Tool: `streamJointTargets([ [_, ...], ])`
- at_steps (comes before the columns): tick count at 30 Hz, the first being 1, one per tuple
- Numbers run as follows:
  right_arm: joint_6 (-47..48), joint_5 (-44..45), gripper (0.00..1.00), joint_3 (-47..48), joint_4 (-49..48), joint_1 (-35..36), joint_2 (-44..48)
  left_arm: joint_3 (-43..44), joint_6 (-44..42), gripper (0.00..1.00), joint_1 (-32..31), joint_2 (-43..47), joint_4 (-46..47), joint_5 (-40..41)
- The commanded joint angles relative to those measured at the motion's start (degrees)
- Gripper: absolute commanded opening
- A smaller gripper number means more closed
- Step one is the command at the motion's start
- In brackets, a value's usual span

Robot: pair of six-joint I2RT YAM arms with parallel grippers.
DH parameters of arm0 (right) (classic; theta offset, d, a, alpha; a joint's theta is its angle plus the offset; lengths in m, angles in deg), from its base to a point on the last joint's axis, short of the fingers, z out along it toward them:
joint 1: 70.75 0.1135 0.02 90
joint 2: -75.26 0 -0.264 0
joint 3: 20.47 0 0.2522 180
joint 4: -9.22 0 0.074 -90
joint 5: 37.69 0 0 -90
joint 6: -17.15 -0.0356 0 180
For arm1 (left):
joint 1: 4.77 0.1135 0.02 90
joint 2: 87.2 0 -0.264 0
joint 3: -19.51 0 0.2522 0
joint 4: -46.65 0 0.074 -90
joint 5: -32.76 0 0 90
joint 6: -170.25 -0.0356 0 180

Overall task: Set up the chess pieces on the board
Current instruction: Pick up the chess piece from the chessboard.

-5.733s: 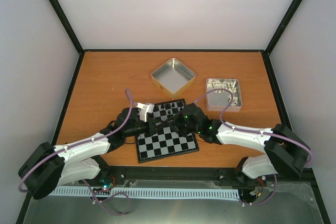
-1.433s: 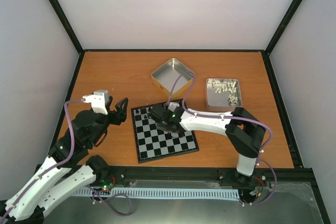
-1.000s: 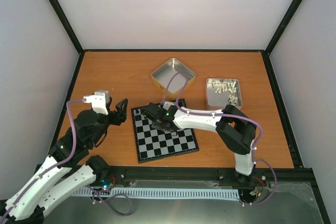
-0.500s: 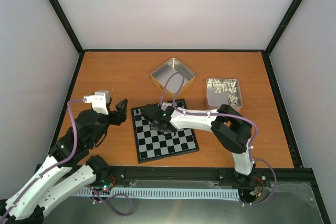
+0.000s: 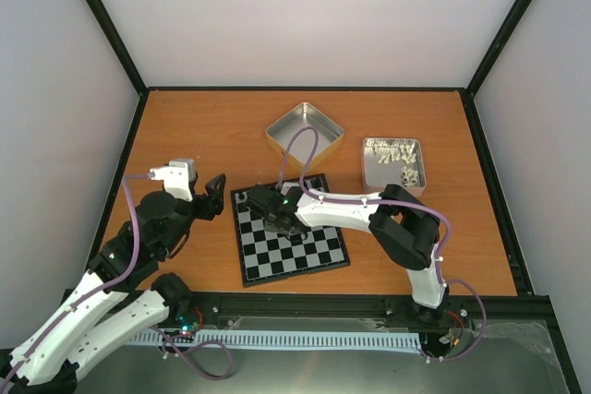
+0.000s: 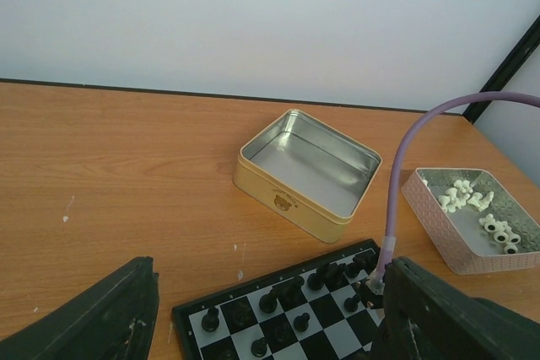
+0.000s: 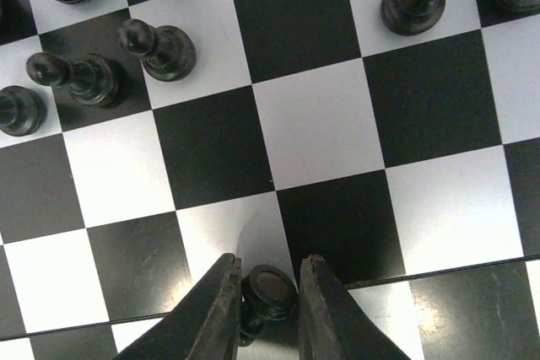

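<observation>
The board (image 5: 294,260) lies at the table's near middle, and black chess pieces (image 5: 309,188) stand along its far rows. My right gripper (image 5: 277,219) reaches over the board's far left part. In the right wrist view its fingers (image 7: 221,309) press both sides of one black chess piece (image 7: 268,284), which lies tipped with its round base toward the camera above the squares (image 7: 312,124). Other pieces (image 7: 160,48) stand upright farther on. My left gripper (image 5: 214,193) hangs open left of the board, holding nothing. Its view shows the board's rim (image 6: 181,314) and pieces (image 6: 291,292).
An empty gold square tin (image 5: 305,136) (image 6: 308,170) stands behind the board. A second tin (image 5: 394,165) (image 6: 472,212) at the back right holds several pale pieces. The right arm's purple cable (image 6: 401,174) arches over the board's far edge.
My right gripper has come down over the board's far rows, and its jaws have narrowed onto a black piece. The left arm has risen and moved left.
</observation>
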Motion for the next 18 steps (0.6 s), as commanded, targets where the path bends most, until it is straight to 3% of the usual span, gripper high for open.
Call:
streamJointTargets([
  [1, 0.77, 0.84, 0.20, 1.18, 2.35, 0.78, -0.81, 0.54, -0.18, 0.74, 0.30, -0.12, -0.24, 0.18],
  [12, -0.12, 2.12, 0.13, -1.74, -1.34, 0.73, 1.79, 0.47, 1.50, 0.74, 0.31, -0.37, -0.83, -0.85],
  [18, -3.55, 3.57, 0.15, -10.24, -10.30, 0.10, 9.82, -3.96, 9.85, 0.74, 0.30, -1.09, 1.66, -10.12],
])
